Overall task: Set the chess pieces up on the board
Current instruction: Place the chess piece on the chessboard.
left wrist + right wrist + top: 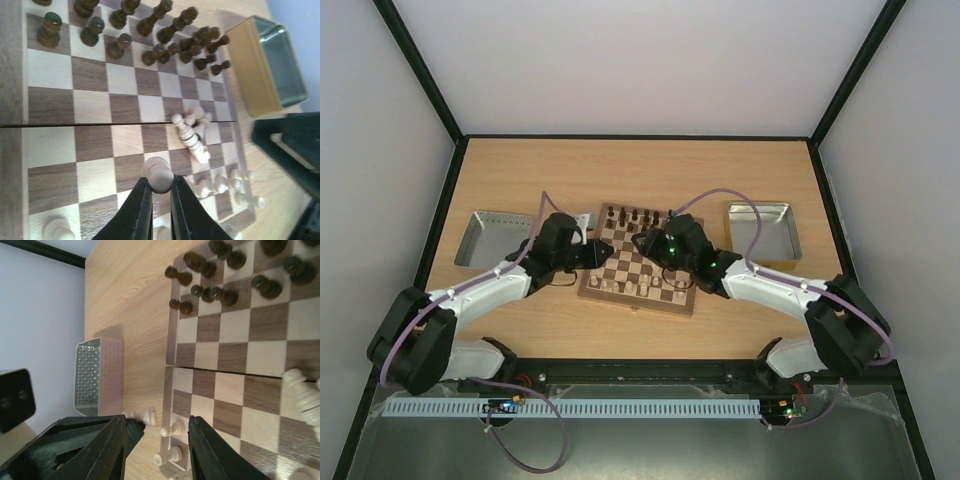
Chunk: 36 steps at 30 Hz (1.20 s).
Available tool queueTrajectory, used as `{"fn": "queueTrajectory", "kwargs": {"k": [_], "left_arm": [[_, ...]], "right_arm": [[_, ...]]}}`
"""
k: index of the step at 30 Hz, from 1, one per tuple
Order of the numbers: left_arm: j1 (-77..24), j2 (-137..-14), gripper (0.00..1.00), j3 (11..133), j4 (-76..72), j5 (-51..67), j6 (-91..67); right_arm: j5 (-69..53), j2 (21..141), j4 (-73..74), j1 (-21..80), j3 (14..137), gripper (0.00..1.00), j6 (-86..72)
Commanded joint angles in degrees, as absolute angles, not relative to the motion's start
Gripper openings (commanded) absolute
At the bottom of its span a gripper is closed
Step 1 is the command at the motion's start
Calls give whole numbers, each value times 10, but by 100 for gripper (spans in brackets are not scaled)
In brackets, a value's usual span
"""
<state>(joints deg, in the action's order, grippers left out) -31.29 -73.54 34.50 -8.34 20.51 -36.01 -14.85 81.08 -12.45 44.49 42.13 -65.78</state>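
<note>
Now, low in the left wrist view, the left gripper (pixel 159 187) pinches a cream pawn (pixel 159 174) over the board (pixel 95 105). Along the frame's top the dark pieces (pixel 150 30) crowd; several cream pieces (pixel 192 135) lie toppled right of centre. At its view's bottom, the right gripper (pixel 157 445) stands spread.

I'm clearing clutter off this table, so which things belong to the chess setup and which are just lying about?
In the job: board; dark pieces; pale pieces, some toppled; pale pawn in the left gripper.
Lying about: left tray; right tray.
</note>
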Motion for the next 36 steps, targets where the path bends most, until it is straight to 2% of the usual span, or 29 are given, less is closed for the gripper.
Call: {"fn": "queueTrajectory", "kwargs": {"k": [1,6,12,26,29,36], "left_arm": [[-338,-767,6,399,21,119,-303],[-372,-817,6,448,126,49,-280],[-381,-854,6,494,191,21,-275],[-381,-920,8,542,205,24,-259],[-381,-924,13,549,209,25,-258],[-381,-914,33,572,236,32,-255]], "right_arm": [[-77,762,-56,440,412,34,-582],[-58,741,-29,439,406,35,-572],[-56,731,-25,439,395,35,-576],[-52,729,-22,439,394,35,-573],[-53,729,-22,439,395,35,-572],[-51,721,-21,439,395,35,-572]]}}
